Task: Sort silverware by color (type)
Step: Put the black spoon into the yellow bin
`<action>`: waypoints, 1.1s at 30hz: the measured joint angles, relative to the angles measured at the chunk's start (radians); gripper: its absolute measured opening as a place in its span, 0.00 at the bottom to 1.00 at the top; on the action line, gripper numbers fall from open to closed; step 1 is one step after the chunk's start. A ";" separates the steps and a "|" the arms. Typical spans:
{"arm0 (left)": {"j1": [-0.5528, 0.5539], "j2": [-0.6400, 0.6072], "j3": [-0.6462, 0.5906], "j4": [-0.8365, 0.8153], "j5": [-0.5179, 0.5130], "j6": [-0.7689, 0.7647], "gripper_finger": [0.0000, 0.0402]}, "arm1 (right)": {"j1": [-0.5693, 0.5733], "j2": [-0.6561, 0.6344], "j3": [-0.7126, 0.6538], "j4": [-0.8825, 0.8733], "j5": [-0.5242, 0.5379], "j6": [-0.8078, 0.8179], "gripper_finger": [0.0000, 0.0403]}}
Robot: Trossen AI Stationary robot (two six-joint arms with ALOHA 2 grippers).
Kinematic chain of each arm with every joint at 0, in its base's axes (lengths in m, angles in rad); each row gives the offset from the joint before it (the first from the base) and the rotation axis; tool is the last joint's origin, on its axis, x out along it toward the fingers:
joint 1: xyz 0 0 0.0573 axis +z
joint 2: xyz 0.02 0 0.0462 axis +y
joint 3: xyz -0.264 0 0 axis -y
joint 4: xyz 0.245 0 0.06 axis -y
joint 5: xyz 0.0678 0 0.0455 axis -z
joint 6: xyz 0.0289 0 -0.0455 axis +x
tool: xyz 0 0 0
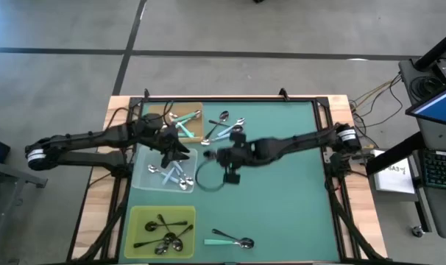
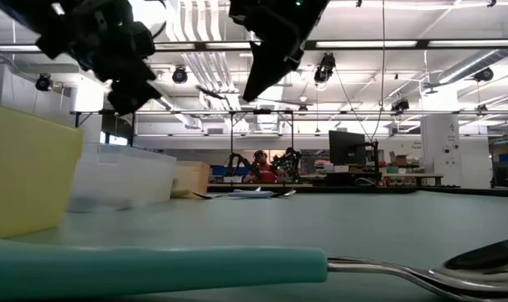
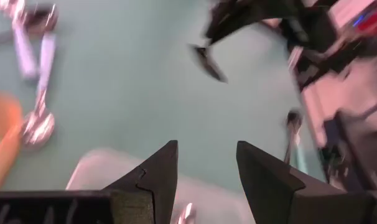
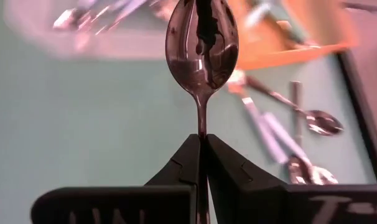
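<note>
Right gripper (image 4: 202,149) had its fingers pressed together on the thin neck of one spoon (image 4: 201,43), held above the green mat (image 1: 282,184) near the clear tray (image 1: 146,177), while the left gripper (image 3: 206,165) hung over that tray with its fingers spread and nothing between them. About four pale-handled spoons lay in the clear tray, about four black ones in the yellow tray (image 1: 138,221), two or so in the orange tray (image 1: 196,129) and one mint-handled spoon (image 1: 230,240) against a black one on the mat. Loose spoons beside the orange tray overlapped too much to count.

Both arms are matte black, built of jointed tubular links, each with a silver-white band at the shoulder end beside the desk (image 1: 282,184) rim. Each pincer has 2 wedge-shaped black fingers (image 3: 157,171); pale lettering marks the right pincer (image 4: 203,146) base.
</note>
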 joint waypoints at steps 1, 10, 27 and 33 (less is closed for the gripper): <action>-0.007 0.000 -0.031 0.092 0.001 -0.021 0.36 | -0.020 -0.009 0.000 0.005 0.001 0.015 0.02; -0.018 0.021 -0.232 0.826 -0.222 -0.126 0.36 | -0.160 -0.006 0.001 0.247 0.031 0.021 0.02; -0.016 0.105 -0.124 0.884 -0.629 -0.053 0.36 | -0.219 -0.007 0.002 0.684 0.129 -0.280 0.02; -0.015 0.188 -0.002 0.875 -0.647 -0.008 0.36 | -0.232 -0.007 0.002 0.739 0.075 -0.340 0.02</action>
